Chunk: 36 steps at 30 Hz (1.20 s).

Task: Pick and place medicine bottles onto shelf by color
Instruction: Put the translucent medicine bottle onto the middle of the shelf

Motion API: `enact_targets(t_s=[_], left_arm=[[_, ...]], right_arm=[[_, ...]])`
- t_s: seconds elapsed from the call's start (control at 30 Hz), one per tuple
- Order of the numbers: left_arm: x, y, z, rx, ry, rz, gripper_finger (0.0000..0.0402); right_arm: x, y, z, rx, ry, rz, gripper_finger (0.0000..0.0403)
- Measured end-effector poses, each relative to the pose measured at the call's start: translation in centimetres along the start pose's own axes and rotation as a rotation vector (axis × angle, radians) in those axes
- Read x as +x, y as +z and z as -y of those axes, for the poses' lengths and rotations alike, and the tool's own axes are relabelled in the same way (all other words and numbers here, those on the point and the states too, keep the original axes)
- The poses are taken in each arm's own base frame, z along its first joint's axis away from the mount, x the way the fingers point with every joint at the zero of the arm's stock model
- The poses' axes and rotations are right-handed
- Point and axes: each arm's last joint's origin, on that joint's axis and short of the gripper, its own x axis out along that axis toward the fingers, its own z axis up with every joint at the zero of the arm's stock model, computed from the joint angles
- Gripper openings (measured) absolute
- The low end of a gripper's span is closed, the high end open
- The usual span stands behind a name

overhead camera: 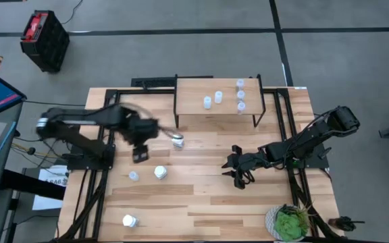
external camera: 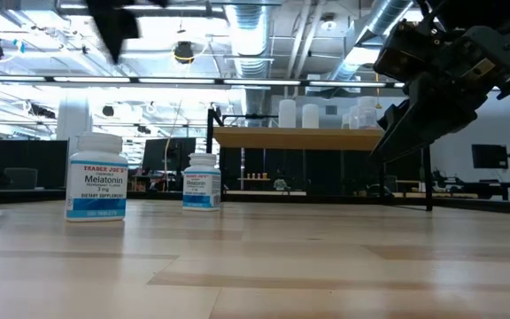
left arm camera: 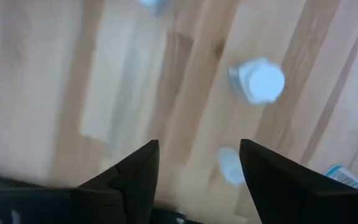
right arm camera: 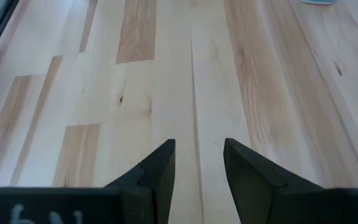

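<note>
The light-wood shelf point(overhead camera: 215, 111) stands at the table's far side with several small bottles on it, among them a pale one point(overhead camera: 207, 102) and a row at its right end point(overhead camera: 240, 95). On the table stand a white bottle point(overhead camera: 177, 140), a white bottle point(overhead camera: 160, 172), a small pale one point(overhead camera: 134, 176) and a white one point(overhead camera: 130, 220) near the front edge. My left gripper point(overhead camera: 140, 156) hovers open and empty above the two middle bottles, which show in its wrist view point(left arm camera: 260, 81) point(left arm camera: 230, 165). My right gripper point(overhead camera: 234, 169) is open and empty over bare table at the right point(right arm camera: 199, 163).
A green potted plant point(overhead camera: 289, 223) stands at the table's front right corner. In the low view two labelled white bottles point(external camera: 96, 177) point(external camera: 202, 182) stand upright on the table, with the shelf point(external camera: 299, 137) behind them. Black frame rails run along the table's sides.
</note>
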Motion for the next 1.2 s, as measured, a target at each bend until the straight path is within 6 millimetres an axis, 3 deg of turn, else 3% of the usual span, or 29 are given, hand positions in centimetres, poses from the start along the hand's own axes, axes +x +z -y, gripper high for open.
enact_targets(t_s=[0.23,0.4,0.5,0.83,1.2], left_arm=[[5.2,-8.1,1.0,-0.190,-0.123,0.016,0.0210],[8.9,-11.0,1.9,-0.152,-0.207,0.054,0.0210],[10.1,-11.7,2.4,-0.104,-0.221,0.058,0.0210],[11.4,-11.7,3.8,0.114,-0.102,0.115,0.0210],[13.3,-11.3,4.9,0.124,-0.067,-0.018,0.0210]], right_arm=[[0.0,0.0,0.0,0.000,-0.004,-0.005,0.0159],[0.0,0.0,0.1,0.000,-0.005,-0.005,0.0159],[0.0,0.0,0.1,0.000,-0.005,-0.005,0.0159],[0.0,-0.1,0.1,-0.001,-0.008,-0.008,0.0159],[0.0,-0.2,0.1,-0.002,-0.011,-0.015,0.0159]])
